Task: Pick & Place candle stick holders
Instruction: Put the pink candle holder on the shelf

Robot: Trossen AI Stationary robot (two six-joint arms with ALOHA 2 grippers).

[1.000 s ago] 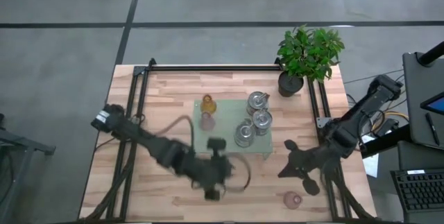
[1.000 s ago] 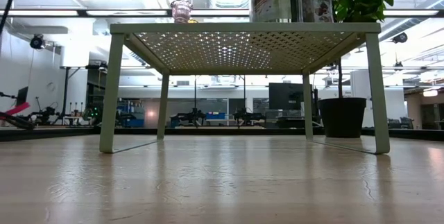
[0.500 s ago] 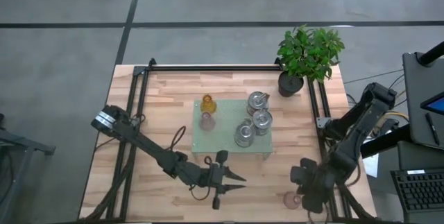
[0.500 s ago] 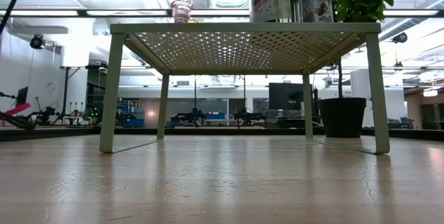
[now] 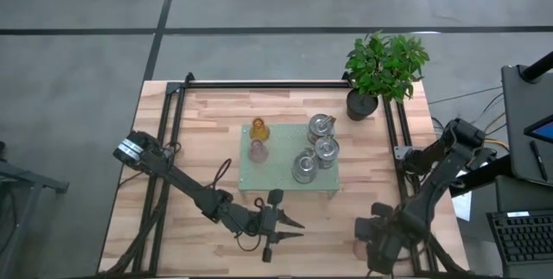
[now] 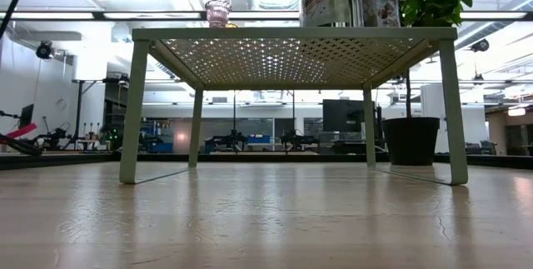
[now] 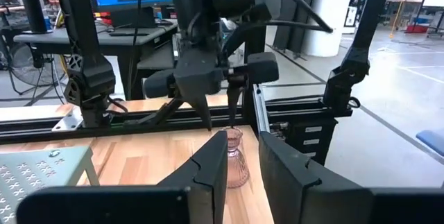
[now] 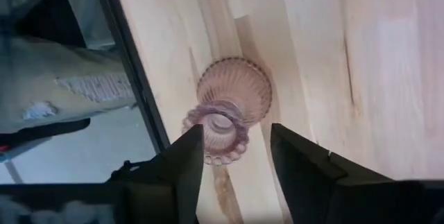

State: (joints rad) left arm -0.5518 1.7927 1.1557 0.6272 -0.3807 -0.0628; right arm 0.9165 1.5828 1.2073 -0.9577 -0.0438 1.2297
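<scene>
The green tray (image 5: pixel 289 175) stands mid-table on legs and carries two candle holders, an amber one (image 5: pixel 259 129) and a pink one (image 5: pixel 257 150) just beside it, and three silvery candle tins (image 5: pixel 315 148) clustered toward the potted plant (image 5: pixel 384 67). The third, a pink holder (image 8: pixel 227 109), stands upright on the wood at the table's near right edge. The right gripper (image 8: pixel 236 158) hangs above it, fingers parted, not touching. The left gripper (image 5: pixel 289 225) waits near the tray, fingers apart, empty.
</scene>
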